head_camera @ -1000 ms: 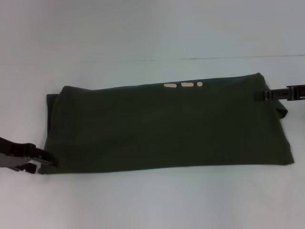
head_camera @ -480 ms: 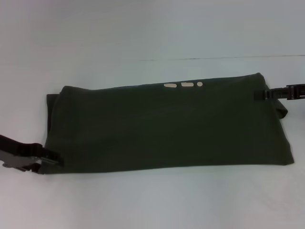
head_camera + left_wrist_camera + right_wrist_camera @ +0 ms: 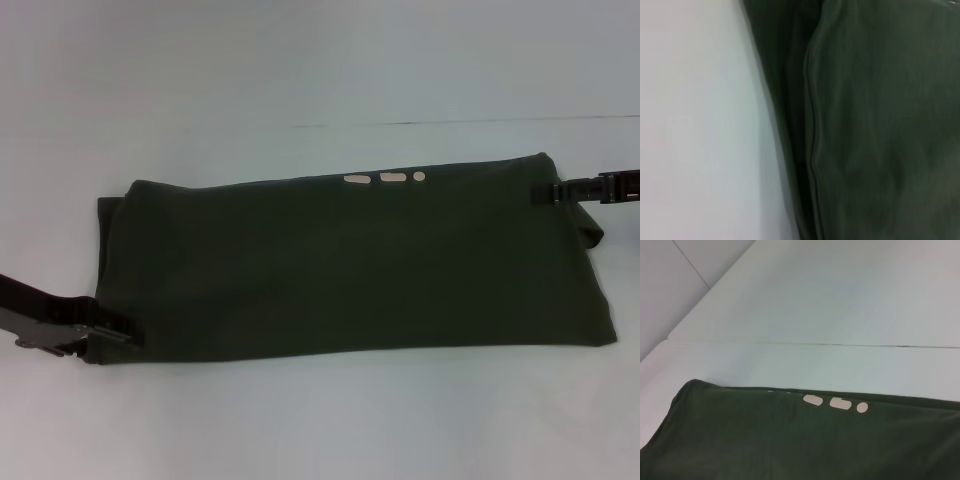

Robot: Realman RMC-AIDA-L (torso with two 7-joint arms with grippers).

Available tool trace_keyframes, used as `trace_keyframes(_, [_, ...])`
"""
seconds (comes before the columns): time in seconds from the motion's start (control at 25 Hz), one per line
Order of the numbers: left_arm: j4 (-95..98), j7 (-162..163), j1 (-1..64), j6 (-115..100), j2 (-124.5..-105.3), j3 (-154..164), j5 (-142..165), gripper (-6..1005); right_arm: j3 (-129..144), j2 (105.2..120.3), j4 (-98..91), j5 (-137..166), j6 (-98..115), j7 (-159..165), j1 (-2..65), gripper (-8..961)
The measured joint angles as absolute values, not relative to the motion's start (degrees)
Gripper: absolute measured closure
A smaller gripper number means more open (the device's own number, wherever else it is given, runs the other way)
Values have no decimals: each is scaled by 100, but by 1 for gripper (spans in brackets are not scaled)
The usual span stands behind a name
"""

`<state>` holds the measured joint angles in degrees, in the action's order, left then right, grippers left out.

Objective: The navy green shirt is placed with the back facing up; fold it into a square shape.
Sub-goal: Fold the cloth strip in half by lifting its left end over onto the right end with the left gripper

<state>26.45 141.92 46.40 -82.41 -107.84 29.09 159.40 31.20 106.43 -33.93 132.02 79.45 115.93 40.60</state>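
Since a second ago the left claw [image 3: 118, 335] has moved only slightly at the shirt's near left corner, its fingers drawn narrow over the hem, though whether cloth is truly pinched I cannot tell; the right claw [image 3: 548, 195] has barely shifted and sits at the upper right corner of the cloth, looking narrow too, its grip equally unclear. The navy green shirt [image 3: 350, 265] lies flat across the middle of the white counter [image 3: 320, 70] as a long wide band, with cream letter tops [image 3: 392, 179] peeking over its far fold line. By my reading, the lengthwise folds are done; folding the band end over end into a square remains.
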Motion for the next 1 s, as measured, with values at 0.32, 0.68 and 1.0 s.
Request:
trace_keyframes(0.32, [2645, 14179, 4640, -8164, -10798, 2995, 15979, 313, 3120, 10647, -3392, 13202, 7923, 11590, 4069, 25])
trace_keyframes(0.68, [2651, 14125, 4644, -8005, -10837, 3136, 15987, 509, 3114, 10652, -3398, 13195, 7917, 11583, 4070, 25])
trace_keyframes(1.0, [2666, 14022, 4643, -7898, -10909, 3300, 15989, 773, 3114, 10652, -3402, 13192, 7919, 11548, 4071, 25])
